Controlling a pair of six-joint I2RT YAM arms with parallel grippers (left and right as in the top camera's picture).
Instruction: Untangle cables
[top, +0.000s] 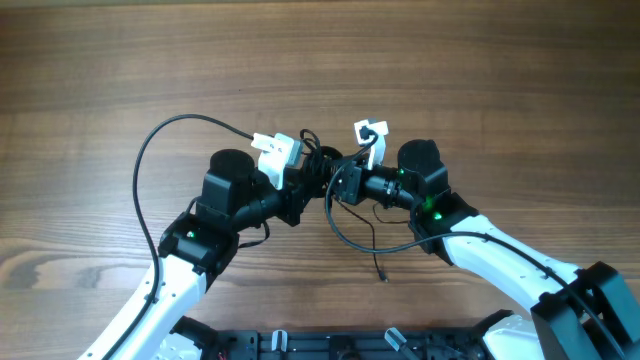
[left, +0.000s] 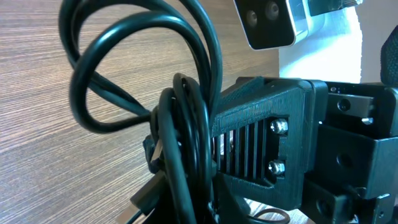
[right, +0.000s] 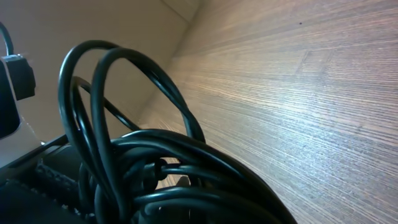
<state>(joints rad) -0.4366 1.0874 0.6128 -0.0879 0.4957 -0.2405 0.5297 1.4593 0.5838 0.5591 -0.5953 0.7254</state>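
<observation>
Cables (top: 320, 158) seemingly bunched between left pincer (top: 308, 180) and right pincer (top: 340, 180).

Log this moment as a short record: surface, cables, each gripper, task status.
surface: wooden table
cables: black, bunched in loops between the two grippers, mid-table
loose cord end: thin, trailing from the bunch toward the robot's base
left gripper: at the bunch; jaws hidden, state unclear
right gripper: at the bunch from the other side; jaws hidden, state unclear
wrist views: loops fill both close up
status: not yet untangled
</observation>
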